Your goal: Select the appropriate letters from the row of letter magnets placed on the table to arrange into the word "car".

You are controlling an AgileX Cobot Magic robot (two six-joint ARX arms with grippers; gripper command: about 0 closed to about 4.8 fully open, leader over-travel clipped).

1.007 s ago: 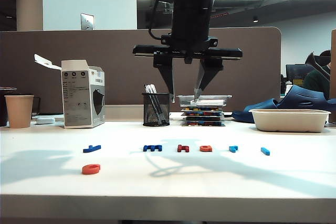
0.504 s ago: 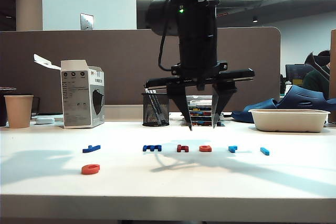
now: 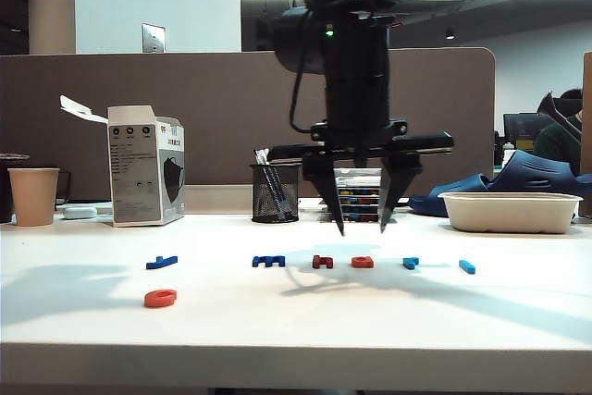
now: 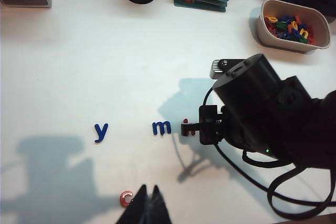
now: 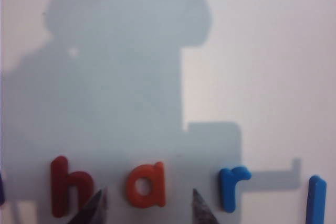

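Observation:
The letter magnets lie in a row on the white table [image 3: 296,330]: dark blue "y" [image 3: 161,262] and "m" [image 3: 268,261], dark red "h" [image 3: 322,262], orange-red "a" [image 3: 363,262], light-blue "r" [image 3: 411,263] and "l" [image 3: 467,266]. An orange-red "c" [image 3: 160,298] lies alone nearer the front. My right gripper [image 3: 361,227] hangs open just above the "a" [image 5: 146,184], its fingertips [image 5: 100,195] to either side of it without touching. My left gripper [image 4: 148,188] is shut and empty, high above the table. It is out of the exterior view.
Along the brown partition [image 3: 185,117] stand a paper cup [image 3: 33,195], a white carton [image 3: 143,166], a mesh pen holder [image 3: 275,193] and a stack of trays [image 3: 356,201]. A white tub [image 4: 273,22] of spare letters and blue slippers [image 3: 518,178] sit at the back right.
My right gripper has come down and a little to the right, from in front of the tray stack to just over the "a", still open. The letters have not moved.

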